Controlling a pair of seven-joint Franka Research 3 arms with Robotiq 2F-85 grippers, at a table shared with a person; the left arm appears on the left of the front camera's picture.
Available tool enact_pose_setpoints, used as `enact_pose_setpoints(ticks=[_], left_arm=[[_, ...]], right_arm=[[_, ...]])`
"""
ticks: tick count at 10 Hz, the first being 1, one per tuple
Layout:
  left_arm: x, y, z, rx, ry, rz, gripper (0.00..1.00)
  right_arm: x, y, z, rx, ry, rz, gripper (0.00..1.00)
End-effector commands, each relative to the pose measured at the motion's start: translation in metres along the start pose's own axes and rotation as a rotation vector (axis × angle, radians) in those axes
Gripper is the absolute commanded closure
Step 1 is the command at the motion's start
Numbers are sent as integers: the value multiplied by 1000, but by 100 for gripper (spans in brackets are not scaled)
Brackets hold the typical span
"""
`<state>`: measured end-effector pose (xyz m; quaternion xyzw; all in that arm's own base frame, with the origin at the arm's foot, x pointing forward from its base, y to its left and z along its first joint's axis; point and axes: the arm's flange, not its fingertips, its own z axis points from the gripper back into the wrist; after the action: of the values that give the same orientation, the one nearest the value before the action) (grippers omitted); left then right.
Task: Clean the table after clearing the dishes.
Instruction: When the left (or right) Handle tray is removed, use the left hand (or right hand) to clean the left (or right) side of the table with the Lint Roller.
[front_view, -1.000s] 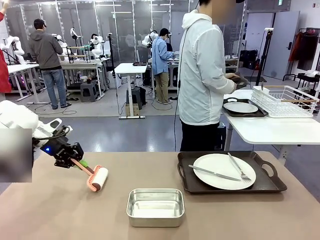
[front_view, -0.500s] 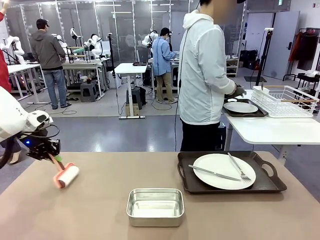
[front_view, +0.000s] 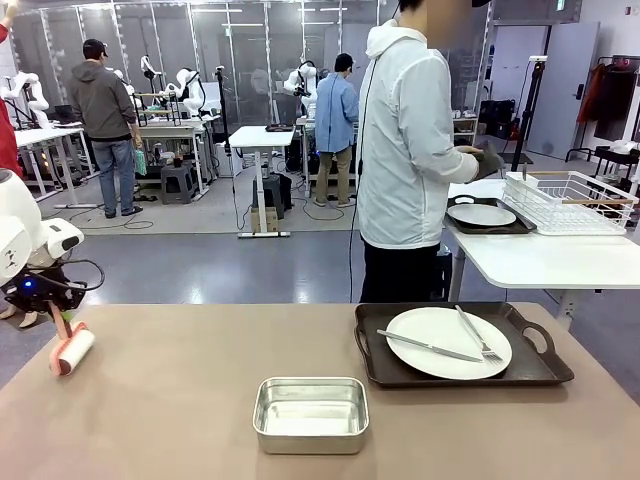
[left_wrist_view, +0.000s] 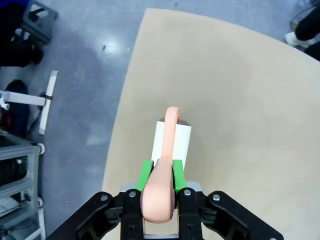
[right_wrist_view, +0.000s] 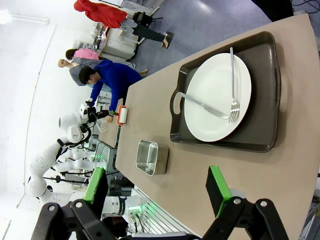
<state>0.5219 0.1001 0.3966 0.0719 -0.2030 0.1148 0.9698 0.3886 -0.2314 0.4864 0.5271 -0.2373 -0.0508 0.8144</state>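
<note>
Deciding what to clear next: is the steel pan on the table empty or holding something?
Empty. The pan shows a bare, shiny bottom in the front view, with nothing lying in it.

On the table (front_view: 170, 400), the pan (front_view: 310, 413) sits centre-front; the tray (front_view: 375, 350), bearing plate (front_view: 430, 325), fork (front_view: 478, 333) and knife (front_view: 428, 346), lies behind it to the right; the roller (front_view: 72, 352) is at the left edge. A second tray (front_view: 500, 229) rests on the side table (front_view: 540, 260) beyond.
</note>
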Motion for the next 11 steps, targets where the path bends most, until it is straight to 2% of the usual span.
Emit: enact_pose_setpoints(ticks=[1, 3, 6, 8, 9, 10, 11], left_arm=[[-26, -13, -10, 15, 71, 21, 79], [-24, -16, 41, -63, -33, 5, 79], [-23, -24, 104, -75, -146, -14, 79], [-22, -40, 120, -68, -135, -50, 79], [-22, -49, 118, -103, -117, -56, 79], [-18, -38, 122, -73, -168, -25, 79], [-18, -38, 122, -73, -168, -25, 79]], right_arm=[[-1, 3, 1, 6, 1, 5, 0], [-1, 3, 1, 6, 1, 5, 0], [-1, 3, 1, 6, 1, 5, 0], [-1, 3, 1, 6, 1, 5, 0], [-1, 3, 1, 6, 1, 5, 0], [-1, 3, 1, 6, 1, 5, 0], [-1, 3, 1, 6, 1, 5, 0]])
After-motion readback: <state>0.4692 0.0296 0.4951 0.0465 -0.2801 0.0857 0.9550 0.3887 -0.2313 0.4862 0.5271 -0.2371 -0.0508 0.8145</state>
